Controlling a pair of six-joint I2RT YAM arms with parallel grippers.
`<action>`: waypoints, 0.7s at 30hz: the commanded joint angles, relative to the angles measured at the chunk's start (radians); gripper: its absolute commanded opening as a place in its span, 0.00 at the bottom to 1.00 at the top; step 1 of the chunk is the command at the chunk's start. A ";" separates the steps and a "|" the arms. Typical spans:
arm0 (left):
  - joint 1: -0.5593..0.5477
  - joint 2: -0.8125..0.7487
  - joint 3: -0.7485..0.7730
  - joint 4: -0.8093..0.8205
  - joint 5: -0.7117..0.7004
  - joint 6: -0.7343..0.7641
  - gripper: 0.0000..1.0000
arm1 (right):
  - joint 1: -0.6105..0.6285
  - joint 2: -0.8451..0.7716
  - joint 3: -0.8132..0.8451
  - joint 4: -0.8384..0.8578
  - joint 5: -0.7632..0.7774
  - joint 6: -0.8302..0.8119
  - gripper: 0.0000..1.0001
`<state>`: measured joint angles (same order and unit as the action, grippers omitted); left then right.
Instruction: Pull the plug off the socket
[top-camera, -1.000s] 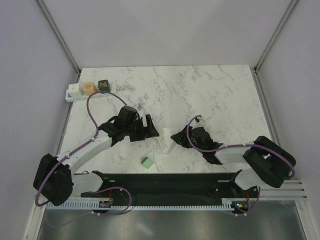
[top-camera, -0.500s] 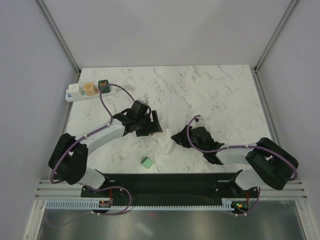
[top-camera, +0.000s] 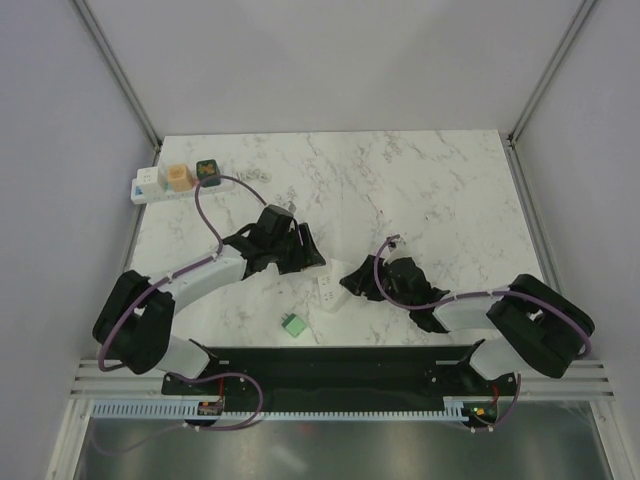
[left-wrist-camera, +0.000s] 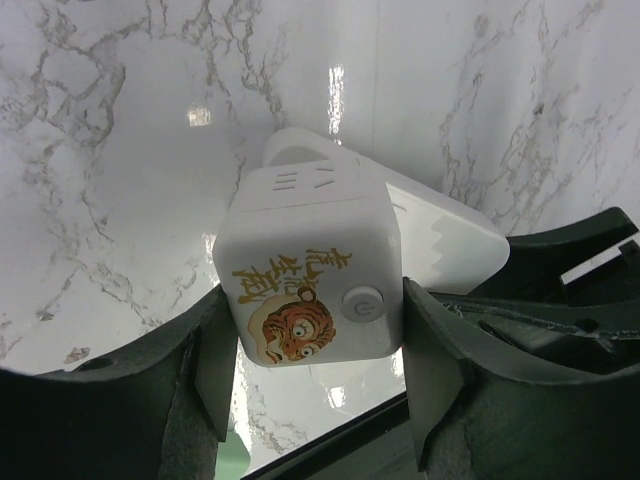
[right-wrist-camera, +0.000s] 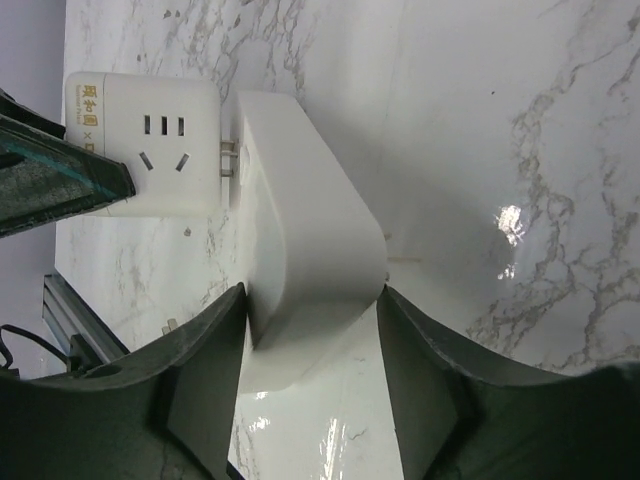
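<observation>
A white cube socket (left-wrist-camera: 310, 260) with a tiger picture and a round button is held above the marble. My left gripper (left-wrist-camera: 315, 300) is shut on it, with a finger pressed on each side. The cube socket (right-wrist-camera: 150, 140) is plugged into a white power strip, and its metal prongs (right-wrist-camera: 228, 160) show in a narrow gap between the two. My right gripper (right-wrist-camera: 311, 295) is partly open around the strip's rounded end. In the top view my left gripper (top-camera: 312, 262) and right gripper (top-camera: 348, 282) meet at mid-table. The strip (left-wrist-camera: 440, 235) also shows behind the cube.
A long white power strip (top-camera: 150, 185) lies at the back left, carrying an orange block (top-camera: 177, 176) and a dark green block (top-camera: 208, 170). Small white bits (top-camera: 250, 174) lie beside it. A green block (top-camera: 292, 323) sits near the black rail (top-camera: 330, 365).
My left arm has folded inward and its gripper has slid right to the cube socket and closed on it. The right gripper has edged slightly left.
</observation>
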<state>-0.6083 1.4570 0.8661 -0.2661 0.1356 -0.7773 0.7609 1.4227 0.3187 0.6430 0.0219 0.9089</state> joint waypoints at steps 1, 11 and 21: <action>-0.010 -0.055 -0.058 0.096 0.154 -0.020 0.02 | -0.012 0.059 -0.023 -0.002 -0.051 -0.035 0.62; -0.021 -0.064 -0.084 0.163 0.229 -0.051 0.02 | -0.025 0.134 0.022 0.014 -0.053 -0.047 0.29; -0.044 -0.078 -0.006 -0.018 0.101 -0.177 0.02 | 0.116 -0.037 0.137 -0.414 0.496 -0.200 0.00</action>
<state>-0.6094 1.4113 0.8127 -0.2554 0.1337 -0.8722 0.8551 1.4029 0.4324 0.4915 0.1814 0.8497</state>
